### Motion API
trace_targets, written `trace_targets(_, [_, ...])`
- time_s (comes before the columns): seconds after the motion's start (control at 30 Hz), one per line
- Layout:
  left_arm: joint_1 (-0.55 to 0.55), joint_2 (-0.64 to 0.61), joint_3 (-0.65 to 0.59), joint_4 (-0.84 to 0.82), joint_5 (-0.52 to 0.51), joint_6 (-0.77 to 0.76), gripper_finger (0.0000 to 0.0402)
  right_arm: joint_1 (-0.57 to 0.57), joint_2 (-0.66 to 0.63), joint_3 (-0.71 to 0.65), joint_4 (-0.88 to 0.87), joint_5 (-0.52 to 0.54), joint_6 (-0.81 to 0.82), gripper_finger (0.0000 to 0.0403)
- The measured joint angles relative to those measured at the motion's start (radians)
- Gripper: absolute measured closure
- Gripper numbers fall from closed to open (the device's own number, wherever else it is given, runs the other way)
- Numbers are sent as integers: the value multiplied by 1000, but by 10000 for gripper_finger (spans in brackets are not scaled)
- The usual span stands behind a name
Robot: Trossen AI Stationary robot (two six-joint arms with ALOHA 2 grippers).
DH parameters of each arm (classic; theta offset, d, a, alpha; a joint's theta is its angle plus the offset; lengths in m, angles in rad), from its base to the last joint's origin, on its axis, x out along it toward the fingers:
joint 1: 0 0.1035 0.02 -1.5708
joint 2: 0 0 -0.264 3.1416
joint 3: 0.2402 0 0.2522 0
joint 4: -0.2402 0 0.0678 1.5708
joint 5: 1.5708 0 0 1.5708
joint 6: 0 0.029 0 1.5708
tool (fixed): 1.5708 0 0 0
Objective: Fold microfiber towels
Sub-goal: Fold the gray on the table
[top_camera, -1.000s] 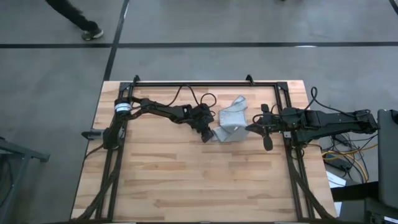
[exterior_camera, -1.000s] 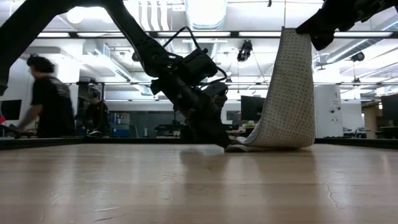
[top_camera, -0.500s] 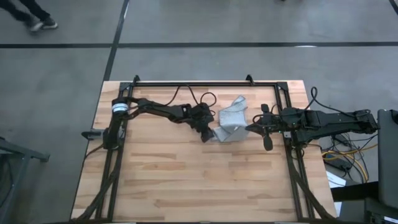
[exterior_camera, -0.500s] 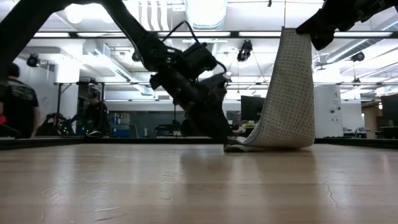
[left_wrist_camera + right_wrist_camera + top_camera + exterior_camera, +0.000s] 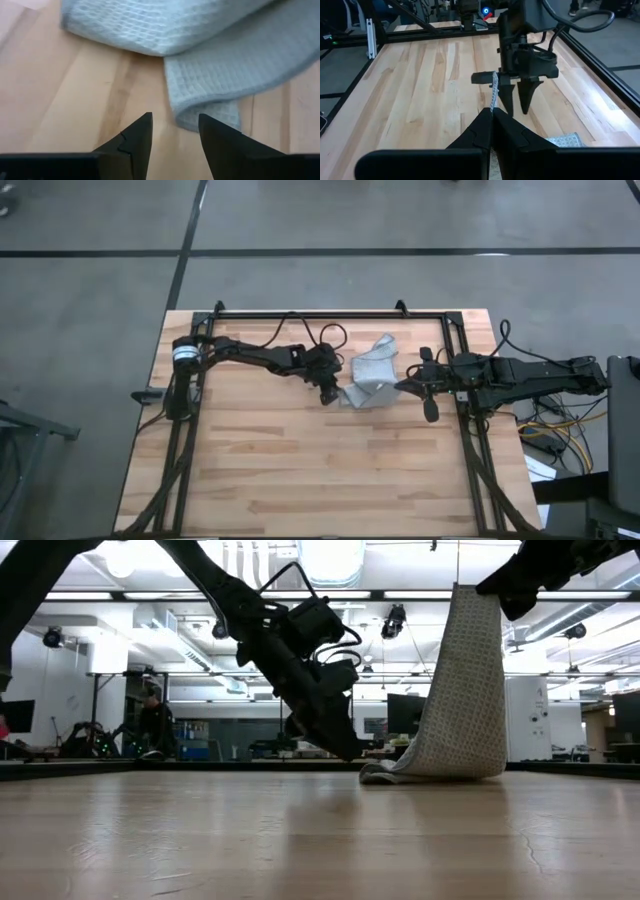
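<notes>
The light grey-blue microfiber towel (image 5: 372, 373) hangs as a tall sheet (image 5: 462, 690) at the table's far middle, and its lower end (image 5: 395, 775) lies crumpled on the wood. My right gripper (image 5: 403, 388) is shut on its top, high above the table (image 5: 503, 595). My left gripper (image 5: 331, 392) stands open just left of the towel's lower end and a little above the table (image 5: 345, 748). In the left wrist view a folded towel corner (image 5: 202, 107) lies just beyond the open fingers (image 5: 174, 132), untouched. My right gripper pinches the towel's upper edge (image 5: 493, 92) between its two shut fingers, which come level from the table's right. A narrow strip of the edge stands up past the fingertips. The towel hangs straight below the hold, and its lower end (image 5: 400, 772) rests on the table.
A black frame rail (image 5: 330, 314) runs along the table's far edge, and side rails (image 5: 470, 430) run down both sides. Bare wood (image 5: 320, 470) covers the near half of the table. Cables (image 5: 560, 435) lie off the table's right edge.
My left gripper has opened and let go of the towel's lower corner. It has then risen a little off the table and shifted slightly toward the far edge. The towel's lower end stays on the wood, and the hanging sheet has not moved.
</notes>
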Motion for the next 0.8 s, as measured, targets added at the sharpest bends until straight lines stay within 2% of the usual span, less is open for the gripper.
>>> trace_targets(0.27, [-7, 1, 0, -9, -3, 99, 236, 0, 0, 0, 1, 0, 0, 394])
trace_targets(0.5, [-7, 1, -24, 7, 33, 103, 236, 0, 0, 0, 19, 0, -1, 394])
trace_targets(0.8, [-8, 4, -95, 149, 42, 54, 236, 0, 0, 0, 25, 0, -11, 394])
